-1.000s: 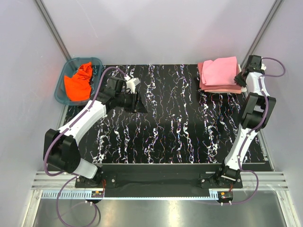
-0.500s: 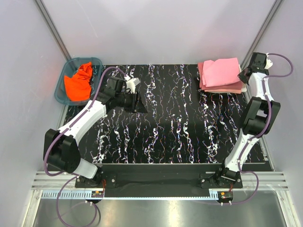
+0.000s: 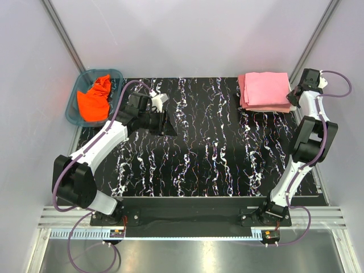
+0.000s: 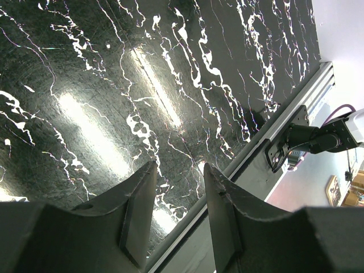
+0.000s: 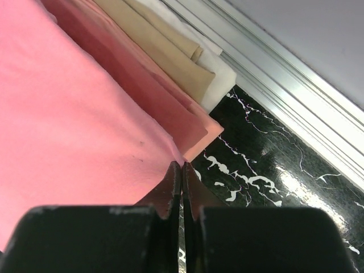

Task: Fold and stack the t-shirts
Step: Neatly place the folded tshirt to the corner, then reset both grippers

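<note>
A: While the right gripper [image 5: 181, 166] sits at the far right corner of the table [image 3: 216, 148], what does it hold?

B: The light pink shirt, by its corner. Jaws pressed flat together, tips at the edge of the light pink shirt [image 5: 68, 114]. Its cloth runs in between them. Reads as a grip, not a closed hand beside the pile.

A: The pile itself?

B: The stack [image 3: 265, 91] lies square in that far right corner. Light pink on top, rose shirt [image 5: 142, 85] beneath, salmon, tan and white under that. Edges are stepped, so each layer shows. Likely parked in the corner to leave the middle of the table for folding.

A: Left gripper [image 4: 179, 168]?

B: Jaws partly spread, nothing in them. It hangs tilted over the marbled table, toward the far left corner. Only the table surface shows between its fingers.

A: Why there?

B: My guess is the orange shirt [image 3: 95, 99]. It lies crumpled in the teal basket [image 3: 71, 111], just off the far left corner, beside that arm. It is the one unfolded shirt in sight, so the spread hand looks placed for the reach.

A: Progress?

B: More than three folded and stacked, one to go, by my reckoning. Orange needs lifting out, spreading mid-table and folding, then carrying across to the far right corner. Risk: loose cloth snagging on the basket rim.
</note>
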### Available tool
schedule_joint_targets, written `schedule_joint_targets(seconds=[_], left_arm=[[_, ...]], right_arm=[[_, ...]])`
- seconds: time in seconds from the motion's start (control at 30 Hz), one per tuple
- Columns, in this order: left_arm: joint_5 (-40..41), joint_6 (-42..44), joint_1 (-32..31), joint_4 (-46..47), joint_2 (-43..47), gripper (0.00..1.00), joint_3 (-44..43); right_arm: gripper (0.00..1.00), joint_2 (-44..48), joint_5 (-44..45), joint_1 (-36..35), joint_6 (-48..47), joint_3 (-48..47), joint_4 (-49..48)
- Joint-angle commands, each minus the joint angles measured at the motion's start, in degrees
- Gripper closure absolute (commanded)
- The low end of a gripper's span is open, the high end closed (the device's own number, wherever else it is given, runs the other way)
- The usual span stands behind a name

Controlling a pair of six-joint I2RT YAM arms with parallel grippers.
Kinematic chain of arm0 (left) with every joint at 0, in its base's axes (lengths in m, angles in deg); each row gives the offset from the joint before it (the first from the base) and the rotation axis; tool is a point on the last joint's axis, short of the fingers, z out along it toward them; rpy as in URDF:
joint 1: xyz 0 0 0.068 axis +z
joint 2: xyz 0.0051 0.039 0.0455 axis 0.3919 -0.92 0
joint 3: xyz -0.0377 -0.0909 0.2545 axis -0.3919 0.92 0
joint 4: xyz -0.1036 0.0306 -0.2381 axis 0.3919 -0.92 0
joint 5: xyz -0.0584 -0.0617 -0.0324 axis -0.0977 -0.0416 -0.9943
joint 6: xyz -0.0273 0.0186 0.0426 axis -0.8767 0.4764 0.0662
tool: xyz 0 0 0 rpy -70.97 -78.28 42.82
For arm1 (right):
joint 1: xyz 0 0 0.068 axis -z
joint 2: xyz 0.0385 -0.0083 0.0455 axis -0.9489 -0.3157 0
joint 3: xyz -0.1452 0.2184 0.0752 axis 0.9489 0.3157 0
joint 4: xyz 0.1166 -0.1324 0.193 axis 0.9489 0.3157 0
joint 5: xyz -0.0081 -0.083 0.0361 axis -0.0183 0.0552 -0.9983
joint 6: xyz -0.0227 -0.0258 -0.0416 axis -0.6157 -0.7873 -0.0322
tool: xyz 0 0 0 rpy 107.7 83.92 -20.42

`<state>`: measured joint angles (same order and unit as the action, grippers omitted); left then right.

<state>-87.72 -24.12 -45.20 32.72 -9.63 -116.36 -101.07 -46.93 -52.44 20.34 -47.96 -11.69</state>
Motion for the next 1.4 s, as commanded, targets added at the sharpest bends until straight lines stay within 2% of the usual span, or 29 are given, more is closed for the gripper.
schedule_joint_targets(seconds=[0.0, 0.5, 0.6, 0.8, 0.83, 0.87, 0.97, 1.0, 1.07, 1.17, 1.2, 1.23, 1.37], left_arm=[[-1.59, 0.22, 0.24, 1.41, 1.3, 0.57, -0.96], [-1.41, 0.31, 0.16, 1.41, 1.65, 0.57, -0.96], [-1.41, 0.31, 0.24, 1.41, 1.57, 0.56, -0.88], [-1.32, 0.4, 0.25, 1.41, 1.74, 0.56, -0.88], [-1.15, 0.4, 0.16, 1.41, 1.83, 0.56, -0.79], [-1.06, 0.4, 0.16, 1.41, 2.0, 0.56, -0.87], [-0.36, 0.49, 0.25, 1.41, 2.7, 0.55, -1.31], [-0.27, 0.49, 0.33, 1.5, 2.88, 0.55, -1.49], [0.6, 0.49, 0.51, 1.41, 3.76, 0.54, -2.19], [3.42, 0.05, 0.68, 1.58, 5.34, 0.54, -3.33], [4.21, -0.21, 0.86, 1.67, 5.95, 0.54, -3.51], [4.82, -0.48, 0.95, 1.94, 6.48, 0.54, -3.77], [6.06, -1.71, 1.21, 2.2, 11.75, 0.53, -6.05]], right_arm=[[1.0, 1.52, 2.59, 0.88, -0.78, 0.47, -1.69], [1.0, 0.46, 3.12, 1.23, -0.61, 2.31, -1.69], [0.97, -0.32, 3.03, 1.23, -0.78, 1.96, -1.86], [0.78, -0.77, 2.85, 1.32, -1.57, 0.56, -2.04], [0.73, -0.42, 2.76, 1.32, -1.75, 0.47, -1.87], [0.65, 0.11, 2.68, 1.32, -1.83, 0.55, -1.6], [0.59, 3.62, 3.9, 1.32, -0.79, 1.43, 1.12], [0.55, 6.15, 4.25, 1.32, -0.52, 1.78, 2.78], [0.55, 8.98, 3.56, 1.32, 0.7, 2.31, 5.24], [0.52, 16.61, -3.1, 0.97, 2.2, 5.9, 7.62], [0.49, 20.81, -6.52, 0.1, 2.47, 6.87, 8.32], [0.39, 23.03, -8.12, -0.43, 2.65, 7.84, 10.07], [0.28, 33.67, -14.54, -5.78, 3.17, 14.33, 13.08]])
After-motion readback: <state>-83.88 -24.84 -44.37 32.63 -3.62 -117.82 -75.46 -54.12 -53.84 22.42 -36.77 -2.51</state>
